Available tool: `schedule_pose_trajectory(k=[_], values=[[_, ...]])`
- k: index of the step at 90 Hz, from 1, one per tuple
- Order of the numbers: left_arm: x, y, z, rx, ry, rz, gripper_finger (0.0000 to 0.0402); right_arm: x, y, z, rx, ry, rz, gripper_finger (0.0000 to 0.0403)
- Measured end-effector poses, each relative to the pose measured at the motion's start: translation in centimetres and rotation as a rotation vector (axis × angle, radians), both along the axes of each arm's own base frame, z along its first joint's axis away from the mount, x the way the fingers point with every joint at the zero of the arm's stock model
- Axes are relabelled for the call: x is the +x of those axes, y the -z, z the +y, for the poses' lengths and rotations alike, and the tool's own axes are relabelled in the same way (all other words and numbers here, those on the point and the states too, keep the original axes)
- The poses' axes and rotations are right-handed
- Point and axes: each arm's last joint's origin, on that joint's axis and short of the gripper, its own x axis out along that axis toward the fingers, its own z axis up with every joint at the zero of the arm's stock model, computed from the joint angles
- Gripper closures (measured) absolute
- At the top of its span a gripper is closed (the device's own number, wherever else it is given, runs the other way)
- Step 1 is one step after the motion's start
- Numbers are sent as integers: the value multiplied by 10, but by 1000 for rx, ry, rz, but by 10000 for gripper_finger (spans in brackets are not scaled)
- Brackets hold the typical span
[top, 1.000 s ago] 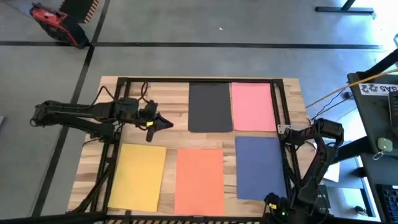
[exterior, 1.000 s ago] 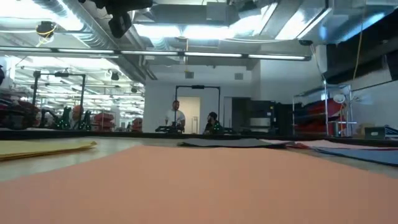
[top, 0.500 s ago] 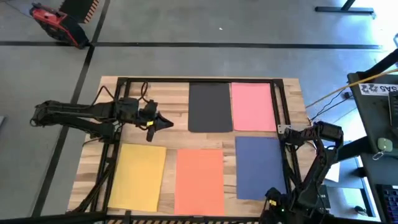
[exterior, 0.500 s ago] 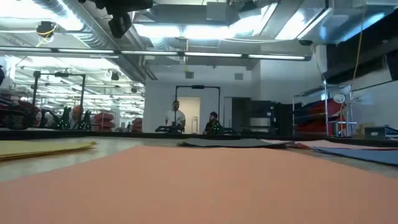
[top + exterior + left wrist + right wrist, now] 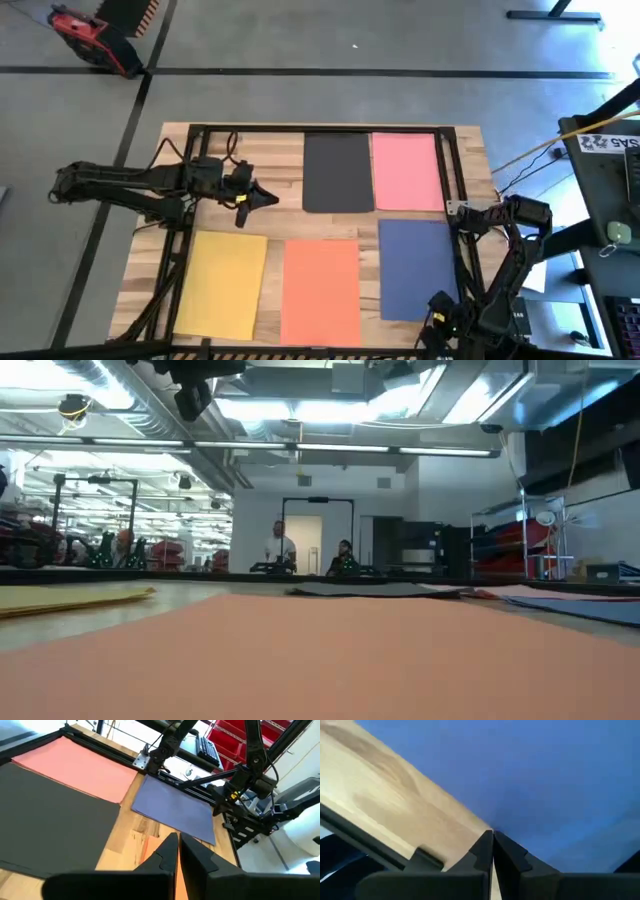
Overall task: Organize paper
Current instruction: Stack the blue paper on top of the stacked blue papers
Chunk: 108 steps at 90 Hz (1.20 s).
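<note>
Five sheets lying flat on desk (image 5: 275,165), right gripper (image 5: 493,842) pinched shut, hovering at blue sheet (image 5: 417,268) near corner, should slide under edge gently; left gripper (image 5: 268,198) closed too, waiting beside black sheet (image 5: 338,172).

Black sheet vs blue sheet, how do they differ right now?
The black sheet lies in the far row, touching the pink sheet; the blue sheet lies in the near row, a gap apart from the orange sheet. The right gripper, shut, sits at the blue sheet's edge; the left gripper, shut, hangs beside the black one. Both lie flat, similar in size.
</note>
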Motion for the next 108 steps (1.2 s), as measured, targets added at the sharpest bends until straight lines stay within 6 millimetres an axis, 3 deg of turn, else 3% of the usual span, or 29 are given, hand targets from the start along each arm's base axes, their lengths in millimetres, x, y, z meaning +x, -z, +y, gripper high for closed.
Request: schedule_pose_trajectory(k=[108], values=[[0,0,0,3,1,2,402,-1,1,-4,-40,-13,19,403]])
